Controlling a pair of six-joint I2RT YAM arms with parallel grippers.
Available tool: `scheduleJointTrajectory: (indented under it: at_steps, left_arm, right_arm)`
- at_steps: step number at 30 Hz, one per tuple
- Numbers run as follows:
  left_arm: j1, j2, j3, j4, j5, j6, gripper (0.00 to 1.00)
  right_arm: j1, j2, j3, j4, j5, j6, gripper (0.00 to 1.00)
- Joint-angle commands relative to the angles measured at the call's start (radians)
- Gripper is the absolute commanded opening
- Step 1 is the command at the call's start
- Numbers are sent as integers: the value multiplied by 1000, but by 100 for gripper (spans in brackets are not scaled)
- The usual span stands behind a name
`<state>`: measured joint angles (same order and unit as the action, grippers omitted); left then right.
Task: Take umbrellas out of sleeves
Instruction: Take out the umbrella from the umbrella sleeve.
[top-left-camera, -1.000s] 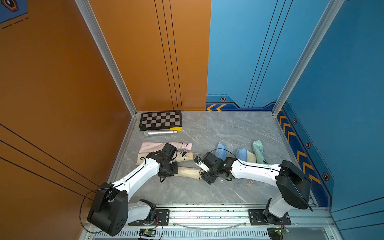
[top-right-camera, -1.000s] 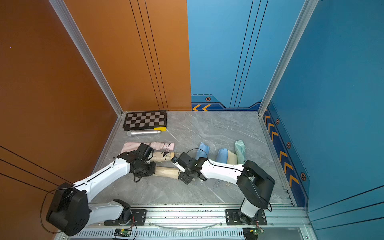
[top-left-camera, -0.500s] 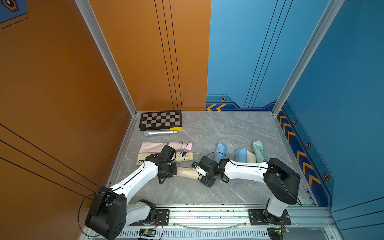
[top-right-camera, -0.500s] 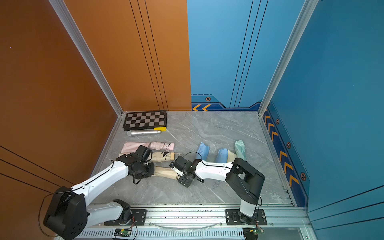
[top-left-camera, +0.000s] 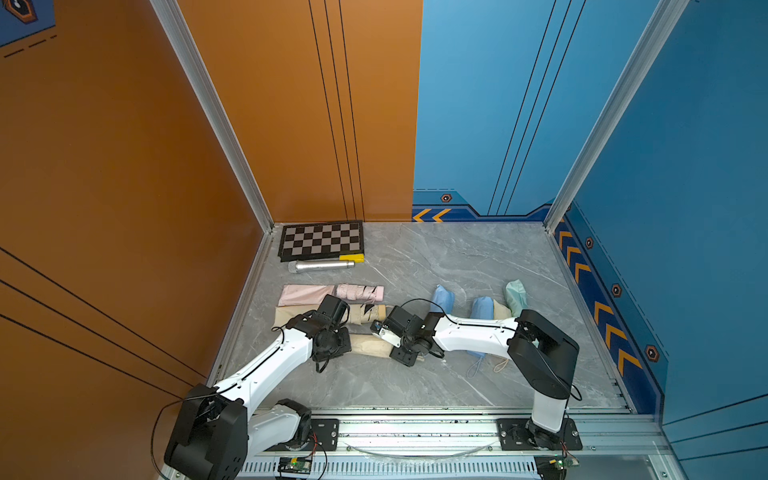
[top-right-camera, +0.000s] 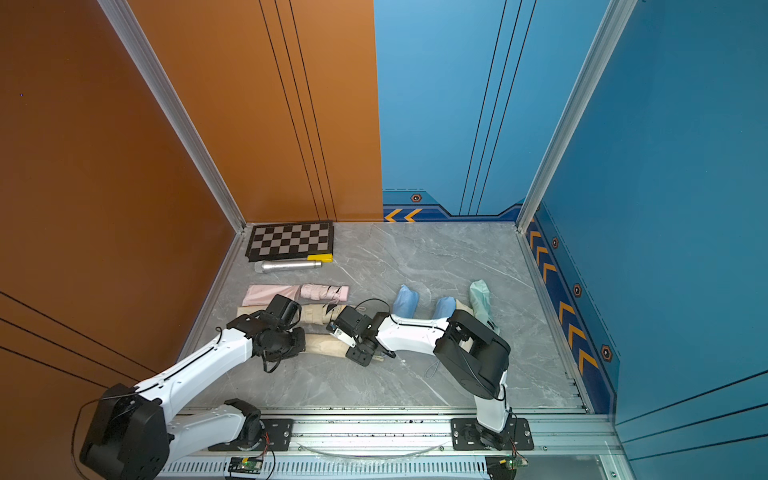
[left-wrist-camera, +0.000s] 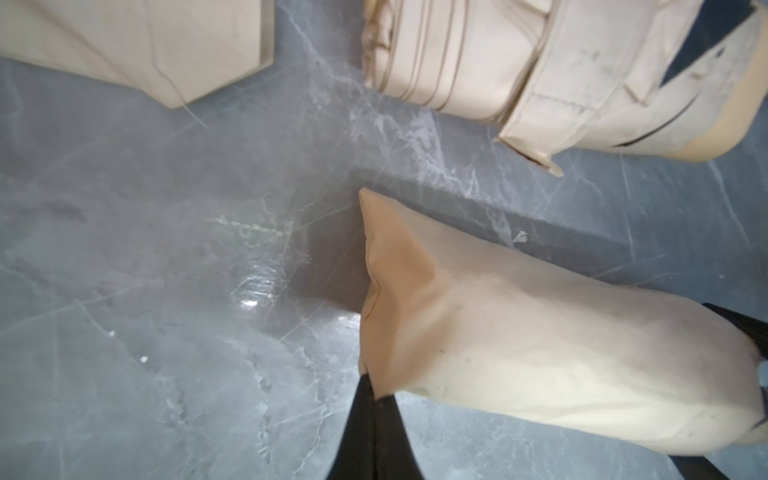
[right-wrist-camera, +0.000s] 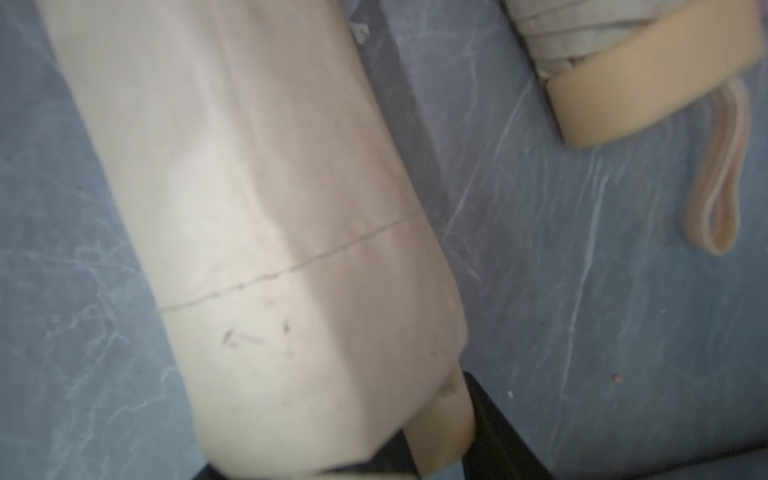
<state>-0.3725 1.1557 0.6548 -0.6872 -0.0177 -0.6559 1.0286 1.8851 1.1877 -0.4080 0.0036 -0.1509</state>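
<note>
A cream sleeve (top-left-camera: 368, 344) (top-right-camera: 324, 343) with an umbrella inside lies near the table's front. My left gripper (top-left-camera: 347, 338) (left-wrist-camera: 374, 390) is shut on a corner of its closed end (left-wrist-camera: 370, 249). My right gripper (top-left-camera: 392, 343) (right-wrist-camera: 415, 453) sits at the open end, its jaws on either side of the sleeve mouth (right-wrist-camera: 270, 208) and the cream handle (right-wrist-camera: 444, 428) poking out. One finger (right-wrist-camera: 490, 415) lies against the handle; the other is hidden under the fabric. Behind lie a flat pink sleeve (top-left-camera: 305, 294), a bare pink umbrella (top-left-camera: 359, 292), a flat cream sleeve (top-left-camera: 291, 318) and a bare cream umbrella (top-left-camera: 368, 312).
Two blue sleeved bundles (top-left-camera: 442, 297) (top-left-camera: 482, 309), a cream one (top-left-camera: 500, 309) and a mint one (top-left-camera: 515, 295) lie under and behind my right arm. A silver cylinder (top-left-camera: 322, 266), a yellow block (top-left-camera: 351, 257) and a checkerboard (top-left-camera: 322, 241) sit at the back left.
My right arm has slid left along the table to the open end of the cream sleeve, and its jaws have narrowed. My left gripper has kept its pinch and shifted slightly left.
</note>
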Motion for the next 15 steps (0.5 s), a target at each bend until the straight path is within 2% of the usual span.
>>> scheduleJointTrajectory:
  at_steps: [1, 8, 15]
  left_arm:
    - [21, -31, -19, -7, -61, -28, 0]
    - [85, -106, -61, 10, -95, -54, 0]
    - [164, -172, -103, 50, -103, -83, 0]
  right_arm:
    - [9, 41, 32, -17, -7, -32, 49]
    - [16, 99, 108, -23, -10, -73, 37]
    - [18, 173, 196, -29, -36, -93, 34]
